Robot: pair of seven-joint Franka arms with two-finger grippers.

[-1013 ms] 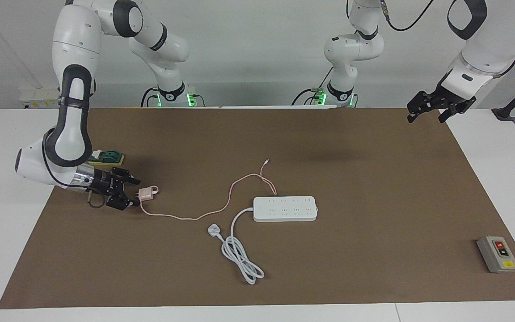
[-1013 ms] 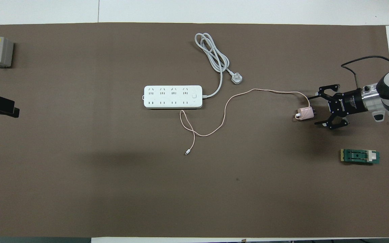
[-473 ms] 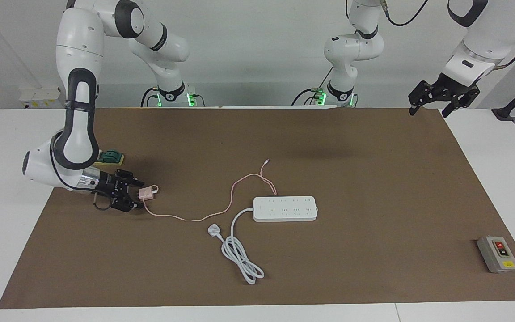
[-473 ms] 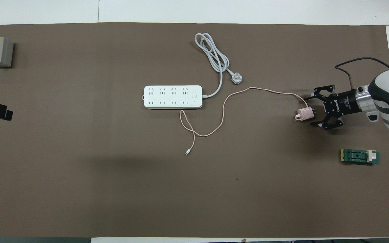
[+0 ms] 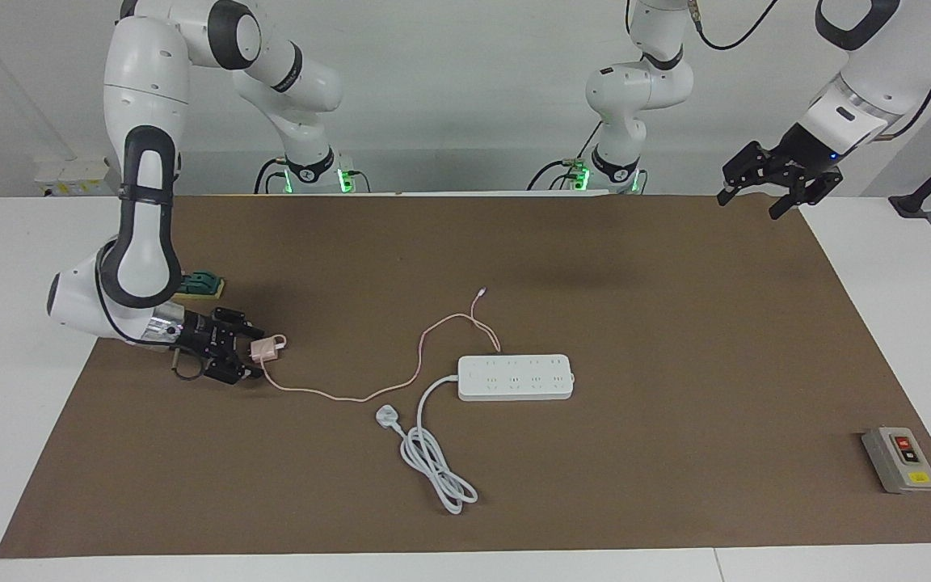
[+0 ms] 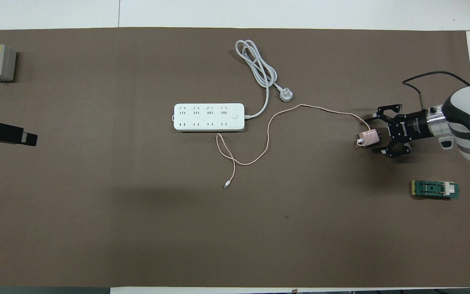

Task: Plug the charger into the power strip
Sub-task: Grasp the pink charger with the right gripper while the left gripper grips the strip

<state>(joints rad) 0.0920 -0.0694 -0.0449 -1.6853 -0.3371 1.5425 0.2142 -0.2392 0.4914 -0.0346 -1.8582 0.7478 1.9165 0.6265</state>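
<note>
Fingers (image 6: 375, 150) marked ROBOTIQ stand spread around the charger (image 6: 369, 137).

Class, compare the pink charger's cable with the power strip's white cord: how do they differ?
The charger's cable is thin and pink; the power strip's cord is thick and white. The cable trails loosely across the mat; the cord lies bundled in loops. The cable ends in a tiny connector; the cord in a three-pin plug. Both lie unplugged.

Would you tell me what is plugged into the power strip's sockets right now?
Nothing: all sockets on the power strip show empty. The charger lies apart, at the right arm's end, with the open right gripper around it. The strip's underside is hidden.
</note>
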